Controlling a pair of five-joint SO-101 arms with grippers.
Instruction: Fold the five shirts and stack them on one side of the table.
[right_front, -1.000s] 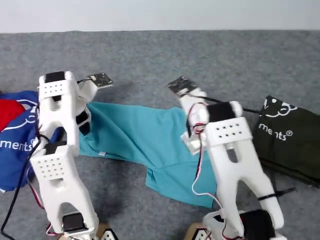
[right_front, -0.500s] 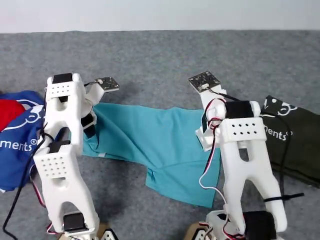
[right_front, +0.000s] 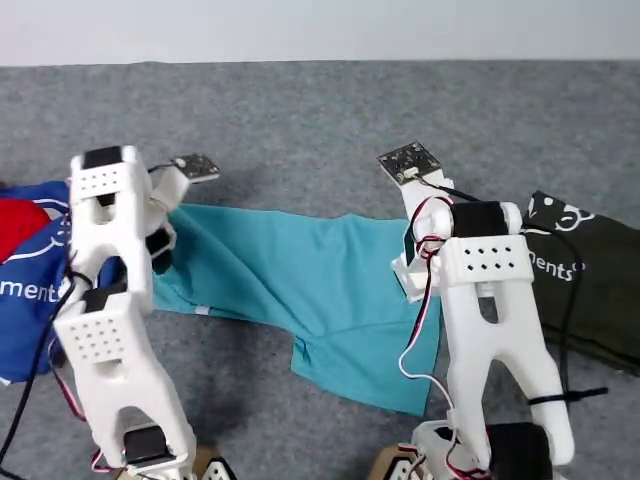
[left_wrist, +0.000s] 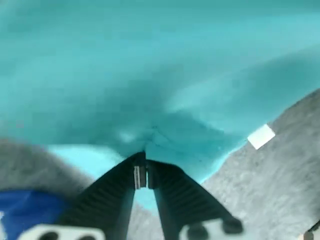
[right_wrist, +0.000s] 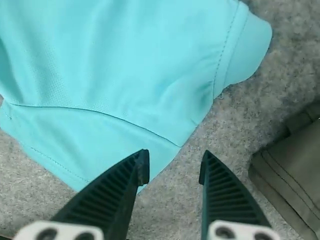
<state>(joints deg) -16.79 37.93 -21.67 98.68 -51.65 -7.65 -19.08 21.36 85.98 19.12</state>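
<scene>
Teal, probably light and floppy, the shirt (right_front: 300, 280) suits edge grips: left gripper (left_wrist: 142, 167) pinches its left hem, right gripper (right_wrist: 172, 170) gapes empty.

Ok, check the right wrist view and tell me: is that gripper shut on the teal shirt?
No: the right gripper is open, its jaws set apart above the edge of the teal shirt and gripping nothing.
</scene>
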